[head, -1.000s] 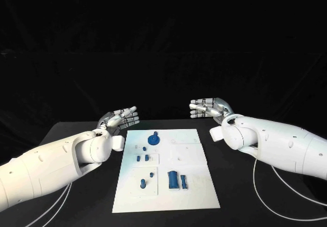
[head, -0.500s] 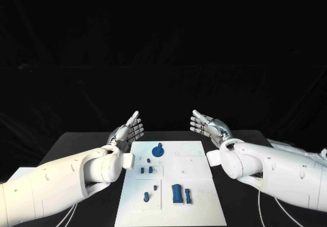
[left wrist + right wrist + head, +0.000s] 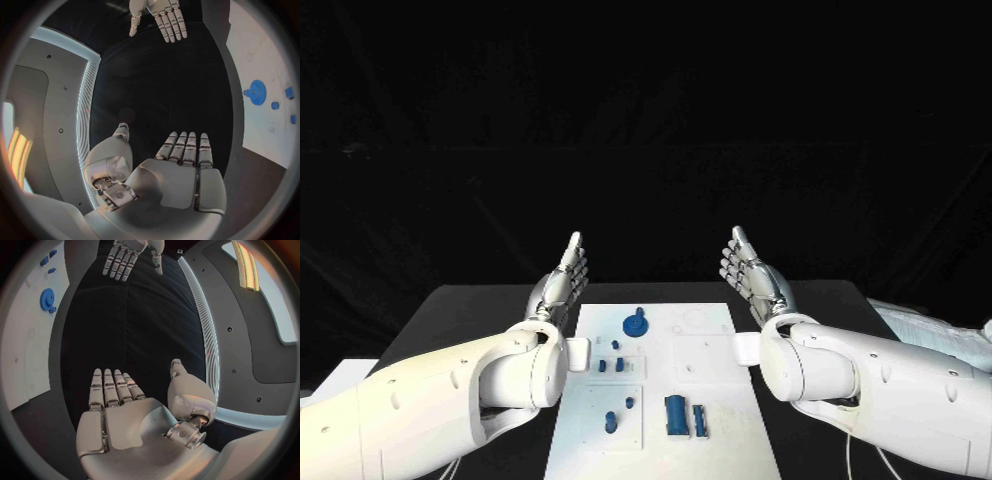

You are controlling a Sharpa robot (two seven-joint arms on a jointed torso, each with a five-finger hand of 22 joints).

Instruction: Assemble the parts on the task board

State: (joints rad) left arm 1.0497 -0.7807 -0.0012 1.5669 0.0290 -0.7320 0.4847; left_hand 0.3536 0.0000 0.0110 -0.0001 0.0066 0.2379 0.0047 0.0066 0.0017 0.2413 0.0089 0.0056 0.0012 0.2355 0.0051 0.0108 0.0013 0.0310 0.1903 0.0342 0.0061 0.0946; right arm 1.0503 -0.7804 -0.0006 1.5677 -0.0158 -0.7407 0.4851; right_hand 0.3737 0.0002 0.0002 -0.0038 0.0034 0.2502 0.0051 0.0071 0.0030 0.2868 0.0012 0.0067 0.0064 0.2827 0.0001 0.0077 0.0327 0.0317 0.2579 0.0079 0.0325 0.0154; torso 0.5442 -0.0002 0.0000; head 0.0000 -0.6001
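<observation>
The white task board lies in the middle of the black table. On it are a blue gear at the far end, small blue pegs at mid-board, and a blue cylinder beside a blue bar nearer me. My left hand is raised above the board's far left corner, fingers straight and together, holding nothing. My right hand is raised the same way at the far right corner, also holding nothing. The palms face each other. The left wrist view shows the gear and my right hand.
Black table surface runs along both sides of the board. A white cable trails under my right arm. The right wrist view shows the board's edge with the gear and my left hand.
Both hands opened from curled, palm-inward poses to flat, upright ones with fingers straight. The head camera also shifted, so the board sits lower in the picture.
</observation>
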